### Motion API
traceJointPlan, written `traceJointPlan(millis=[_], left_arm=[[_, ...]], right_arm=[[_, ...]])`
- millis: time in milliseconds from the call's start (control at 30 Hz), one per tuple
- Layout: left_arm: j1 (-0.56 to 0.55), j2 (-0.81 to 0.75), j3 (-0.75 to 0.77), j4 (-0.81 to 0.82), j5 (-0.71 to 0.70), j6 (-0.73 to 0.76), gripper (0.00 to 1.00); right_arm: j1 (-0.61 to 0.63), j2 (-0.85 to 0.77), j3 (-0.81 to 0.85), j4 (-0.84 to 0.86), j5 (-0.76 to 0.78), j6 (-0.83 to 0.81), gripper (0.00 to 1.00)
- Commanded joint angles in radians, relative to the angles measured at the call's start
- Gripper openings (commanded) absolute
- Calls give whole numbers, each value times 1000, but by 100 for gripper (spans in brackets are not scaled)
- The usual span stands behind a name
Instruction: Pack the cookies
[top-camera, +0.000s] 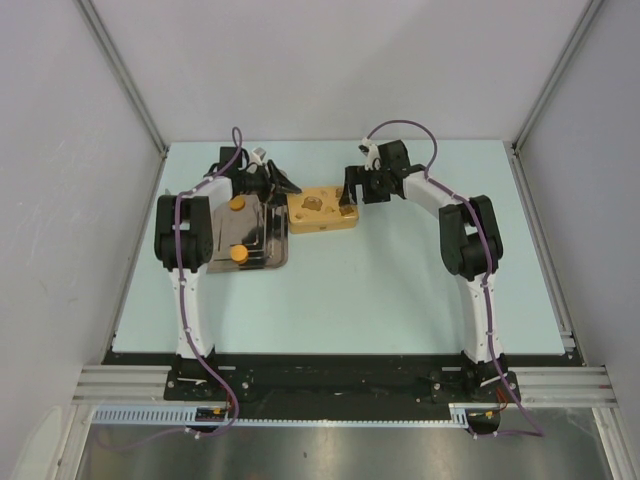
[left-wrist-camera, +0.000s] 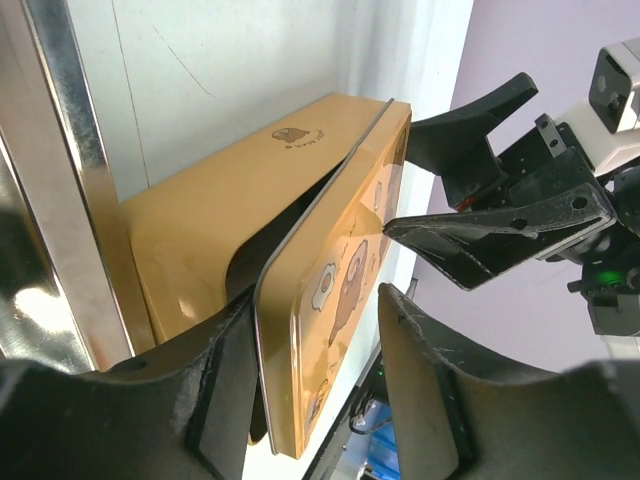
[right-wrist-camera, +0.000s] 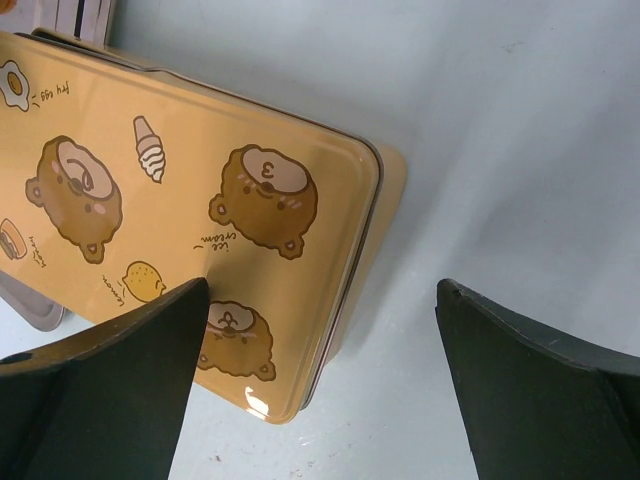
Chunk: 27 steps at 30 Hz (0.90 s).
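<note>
Top external view: two orange cookies lie on a shiny metal tray left of centre on the pale green worktop. One is near the tray's far edge and the other near its near edge, well apart. Just right of the tray sits a yellow tin with a bear-printed lid. The left fingers reach to the tin's left end, the right fingers to its right end.

In the left wrist view the lid is ajar, with a dark gap between it and the tin body at the end nearest the camera. The lid's rim runs between the left fingers. These are parted and clamp nothing, and a clear gap separates the lid's printed face from the finger on the right of the frame. Whether the other finger touches the rim I cannot tell.

In the right wrist view the right fingers are spread wide, gripping nothing. One overlaps the lid's lower edge; the other hangs over bare worktop beside the tin.
</note>
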Motion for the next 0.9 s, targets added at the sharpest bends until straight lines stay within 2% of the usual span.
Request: traceJointPlan(millis=[0, 867], left_arm=[[8, -9, 36, -73, -23, 69, 56], [19, -78, 126, -320, -113, 267, 59]], right_arm=[[3, 18, 24, -15, 37, -13, 100], [7, 18, 41, -28, 46, -15, 100]])
